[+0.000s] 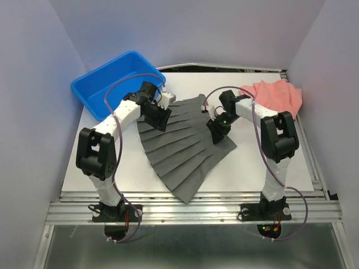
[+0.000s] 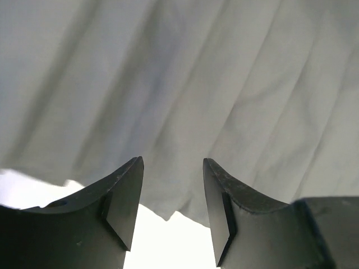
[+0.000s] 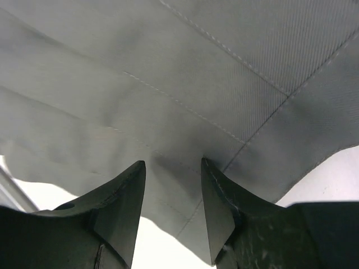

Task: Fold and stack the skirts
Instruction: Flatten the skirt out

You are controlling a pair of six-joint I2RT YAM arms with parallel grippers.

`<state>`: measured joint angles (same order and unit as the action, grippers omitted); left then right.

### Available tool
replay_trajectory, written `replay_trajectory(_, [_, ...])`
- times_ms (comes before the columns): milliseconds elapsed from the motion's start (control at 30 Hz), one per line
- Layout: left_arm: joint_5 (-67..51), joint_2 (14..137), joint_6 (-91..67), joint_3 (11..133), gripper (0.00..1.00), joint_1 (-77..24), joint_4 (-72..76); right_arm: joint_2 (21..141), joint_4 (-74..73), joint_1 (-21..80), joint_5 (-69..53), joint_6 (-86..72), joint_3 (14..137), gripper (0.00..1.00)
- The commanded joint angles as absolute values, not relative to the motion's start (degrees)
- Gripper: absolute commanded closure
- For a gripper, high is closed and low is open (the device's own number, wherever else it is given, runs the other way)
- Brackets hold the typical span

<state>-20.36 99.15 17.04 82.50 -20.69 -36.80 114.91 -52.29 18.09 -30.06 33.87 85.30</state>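
The dark grey pleated skirt (image 1: 182, 148) lies spread flat mid-table, its flared hem toward the near edge. The salmon-pink skirt (image 1: 276, 96) lies crumpled at the far right. My left gripper (image 1: 159, 119) hangs open over the grey skirt's far left edge; in the left wrist view the skirt's pleats (image 2: 185, 95) fill the frame and its edge runs between the fingers (image 2: 126, 202). My right gripper (image 1: 217, 132) is open at the skirt's right edge; in the right wrist view the stitched grey cloth (image 3: 185, 84) lies under and between the fingers (image 3: 216, 213). Neither holds cloth.
A blue plastic tub (image 1: 115, 77) stands at the far left corner, partly off the white table (image 1: 112, 174). The grey walls close in on both sides. The metal rail (image 1: 190, 210) runs along the near edge by the arm bases.
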Motion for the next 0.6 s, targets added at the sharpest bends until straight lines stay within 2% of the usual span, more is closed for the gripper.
replay_trajectory(0, [-21.27, 102.82, 19.07, 78.49, 0.43, -21.71, -37.97, 114.08, -49.48, 18.37, -26.37, 37.26, 82.02, 0.51])
replay_trajectory(200, [-20.4, 111.26, 20.56, 82.52, 0.43, -23.55, -36.56, 107.34, -54.31, 18.9, -25.05, 44.99, 70.33, 0.5])
replay_trajectory(367, [-21.27, 114.96, 25.04, 84.47, 0.46, -26.36, -40.16, 99.68, -59.84, 25.3, -26.71, 49.3, 61.45, 0.5])
replay_trajectory(567, [-26.53, 110.57, 29.87, 74.63, 0.55, -29.17, -43.85, 96.24, -63.62, 25.93, -29.79, 47.37, 65.72, 0.47])
